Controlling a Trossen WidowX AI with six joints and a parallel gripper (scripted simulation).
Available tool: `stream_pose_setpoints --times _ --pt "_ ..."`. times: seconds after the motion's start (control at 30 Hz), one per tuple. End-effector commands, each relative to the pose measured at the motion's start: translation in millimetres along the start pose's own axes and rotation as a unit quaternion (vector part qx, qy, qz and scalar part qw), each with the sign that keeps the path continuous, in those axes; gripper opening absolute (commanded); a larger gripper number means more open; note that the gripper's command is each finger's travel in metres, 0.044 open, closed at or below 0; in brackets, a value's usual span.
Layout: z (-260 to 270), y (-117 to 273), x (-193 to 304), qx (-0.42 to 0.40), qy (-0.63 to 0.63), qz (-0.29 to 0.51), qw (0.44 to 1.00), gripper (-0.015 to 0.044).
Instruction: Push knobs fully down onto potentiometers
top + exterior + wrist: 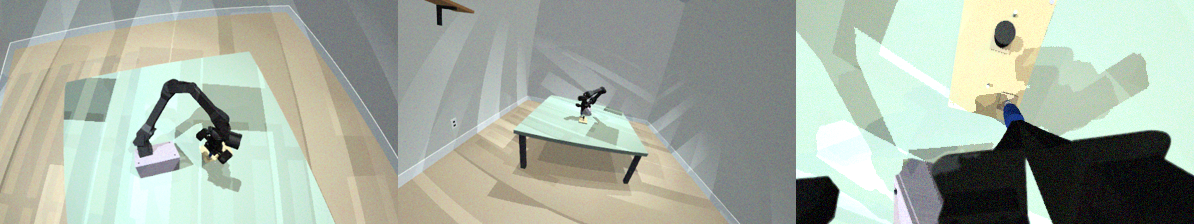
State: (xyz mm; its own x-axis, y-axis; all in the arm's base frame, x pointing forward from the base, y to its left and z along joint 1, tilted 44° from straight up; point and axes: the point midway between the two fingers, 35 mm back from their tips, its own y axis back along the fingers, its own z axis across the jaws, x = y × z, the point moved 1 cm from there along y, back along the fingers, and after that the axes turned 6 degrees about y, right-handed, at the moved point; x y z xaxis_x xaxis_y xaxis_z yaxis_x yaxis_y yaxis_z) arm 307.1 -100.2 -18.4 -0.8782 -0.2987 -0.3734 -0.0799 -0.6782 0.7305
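Note:
The pale yellow circuit board [204, 149] [583, 121] [981, 65] stands on the table [167, 205] [537, 126]. A black round knob [1005, 33] is over a potentiometer at the board's far part in the wrist view; any gap under it cannot be told. A blue knob [1013, 115] is by the board's near edge, with a bit of its pale shaft or potentiometer showing beyond it. My gripper [1018, 125] is shut and empty. Its tips overlap the blue knob's near end in the wrist view; whether they touch it is unclear. In the top and exterior views the arm hides much of the board.
The arm's lilac base block [157, 163] [916, 187] stands left of the board in the top view. Shadows of the arm fall across board and table. A wall shelf [455, 6] is far off at the upper left of the exterior view.

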Motion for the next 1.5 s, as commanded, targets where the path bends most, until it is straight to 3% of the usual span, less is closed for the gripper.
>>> stream_pose_setpoints --times 0.0,1.47 --pt "0.5 -1.2 0.6 -0.002 -0.003 -0.002 1.0 0.0" --pt "0.6 -9.0 0.5 -0.002 -0.003 -0.002 1.0 0.0"
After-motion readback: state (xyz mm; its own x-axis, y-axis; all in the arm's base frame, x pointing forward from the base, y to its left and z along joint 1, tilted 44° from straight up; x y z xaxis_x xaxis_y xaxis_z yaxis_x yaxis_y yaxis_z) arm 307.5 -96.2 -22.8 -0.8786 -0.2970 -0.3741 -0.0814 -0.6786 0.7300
